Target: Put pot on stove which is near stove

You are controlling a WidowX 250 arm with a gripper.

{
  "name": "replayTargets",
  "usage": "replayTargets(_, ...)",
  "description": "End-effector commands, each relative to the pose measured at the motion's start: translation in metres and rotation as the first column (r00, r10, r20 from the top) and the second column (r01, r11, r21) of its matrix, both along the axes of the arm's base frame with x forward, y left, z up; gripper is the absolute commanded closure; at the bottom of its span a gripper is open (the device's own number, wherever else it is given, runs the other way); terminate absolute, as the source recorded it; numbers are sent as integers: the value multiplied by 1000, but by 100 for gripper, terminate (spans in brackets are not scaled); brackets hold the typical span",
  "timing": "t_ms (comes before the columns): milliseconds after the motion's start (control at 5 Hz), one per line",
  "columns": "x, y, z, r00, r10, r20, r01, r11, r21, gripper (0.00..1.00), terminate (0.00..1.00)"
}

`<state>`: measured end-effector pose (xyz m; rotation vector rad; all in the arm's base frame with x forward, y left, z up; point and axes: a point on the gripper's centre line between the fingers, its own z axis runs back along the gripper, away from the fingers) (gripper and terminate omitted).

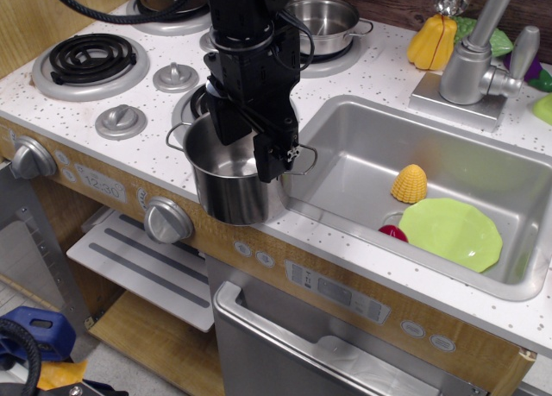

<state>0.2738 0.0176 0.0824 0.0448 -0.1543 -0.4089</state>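
Note:
The pot [226,182] is a tall shiny steel cylinder with wire loop handles, standing at or just above the counter's front edge, left of the sink. My black gripper [269,157] comes down from above onto its right rim, with one finger inside the pot, and looks open. A light-grey stove burner [184,105] lies just behind the pot; only its left edge shows past the pot and arm. Another burner with a black coil [90,62] is at the left.
A shallower steel pan [323,21] sits on the back right burner. Grey knobs [175,76] [121,120] stand between the burners. The sink [345,111] to the right holds a green plate [450,232] and yellow corn [409,184]. A faucet [473,64] stands behind it.

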Motion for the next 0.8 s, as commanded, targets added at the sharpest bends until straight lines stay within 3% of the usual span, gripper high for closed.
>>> replayTargets(0,0,0,0,1000,0,0,0,1000,0,0,0)
replayTargets(600,3,18,-43,994,-64,86,67,997,-31,0,0)
